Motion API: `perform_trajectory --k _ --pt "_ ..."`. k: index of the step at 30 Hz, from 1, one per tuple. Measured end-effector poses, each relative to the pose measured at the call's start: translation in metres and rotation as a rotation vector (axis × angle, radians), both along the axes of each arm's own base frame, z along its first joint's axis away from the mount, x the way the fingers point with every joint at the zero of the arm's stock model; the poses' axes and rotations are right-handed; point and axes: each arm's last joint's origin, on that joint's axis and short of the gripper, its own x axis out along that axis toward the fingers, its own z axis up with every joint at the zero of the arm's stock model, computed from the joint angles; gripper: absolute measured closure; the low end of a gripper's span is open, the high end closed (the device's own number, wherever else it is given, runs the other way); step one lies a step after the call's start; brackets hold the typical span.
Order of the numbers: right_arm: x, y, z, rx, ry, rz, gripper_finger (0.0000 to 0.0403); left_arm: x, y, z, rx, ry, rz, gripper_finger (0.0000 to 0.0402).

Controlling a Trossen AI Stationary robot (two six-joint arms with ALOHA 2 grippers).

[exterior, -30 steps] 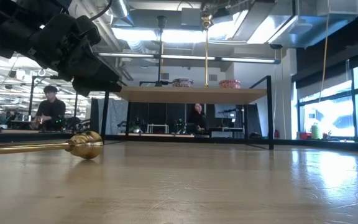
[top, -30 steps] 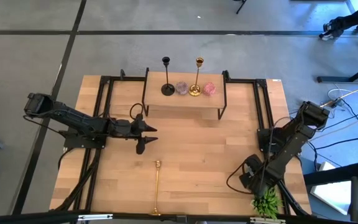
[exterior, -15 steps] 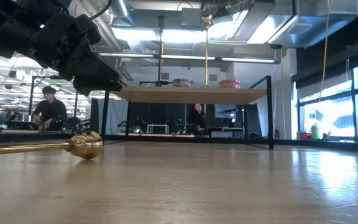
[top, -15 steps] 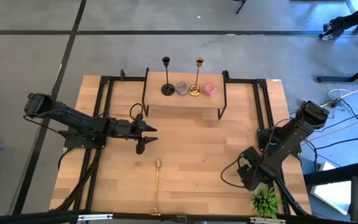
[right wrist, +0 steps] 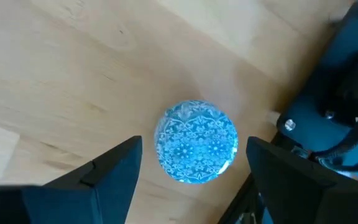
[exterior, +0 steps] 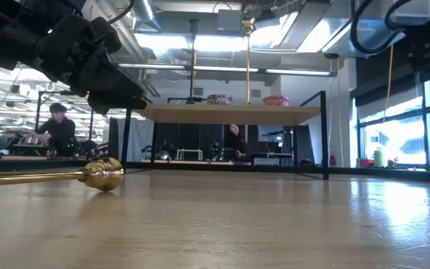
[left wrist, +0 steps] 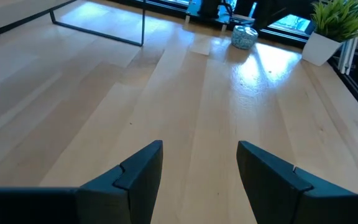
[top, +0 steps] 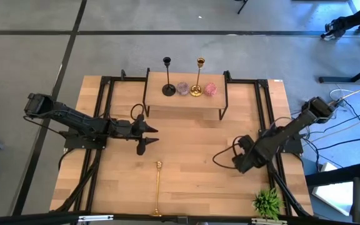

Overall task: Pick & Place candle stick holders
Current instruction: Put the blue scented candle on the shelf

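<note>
One gold candle stick holder (top: 157, 187) lies flat on the table near its front edge; its rounded end shows in the low view (exterior: 103, 173). A black holder (top: 167, 78) and a second gold one (top: 197, 78) stand upright on their round bases on the raised shelf (top: 186, 103). My left gripper (top: 147, 136) hovers open and empty over the table's left middle; it also shows in the left wrist view (left wrist: 201, 168). My right gripper (top: 239, 161) is open above a blue patterned jar (right wrist: 197, 151), with one finger on either side of it and apart from it.
Two small pinkish jars (top: 182, 88) (top: 210, 89) stand on the shelf beside the holders. A green plant in a white pot (top: 267, 203) stands at the near right corner. The blue jar also shows in the left wrist view (left wrist: 244, 37). Black frame rails run along both table sides.
My right gripper has moved away from the plant, toward the table's far edge and its left. Its arm now shows at the top right of the low view.
</note>
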Motion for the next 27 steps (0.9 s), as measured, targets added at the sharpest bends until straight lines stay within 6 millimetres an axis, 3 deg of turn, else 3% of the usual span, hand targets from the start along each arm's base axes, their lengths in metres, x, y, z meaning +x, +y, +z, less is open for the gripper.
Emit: perform_trajectory --k 11,27 --pt "-0.017 -0.01 -0.025 0.099 0.032 -0.041 0.0111 0.0 -0.001 0.0 0.003 0.001 -0.013 0.0199" --pt "-0.016 -0.009 -0.032 0.149 0.003 -0.027 0.0111 0.0 -0.001 0.0 0.004 0.001 -0.011 0.0199"
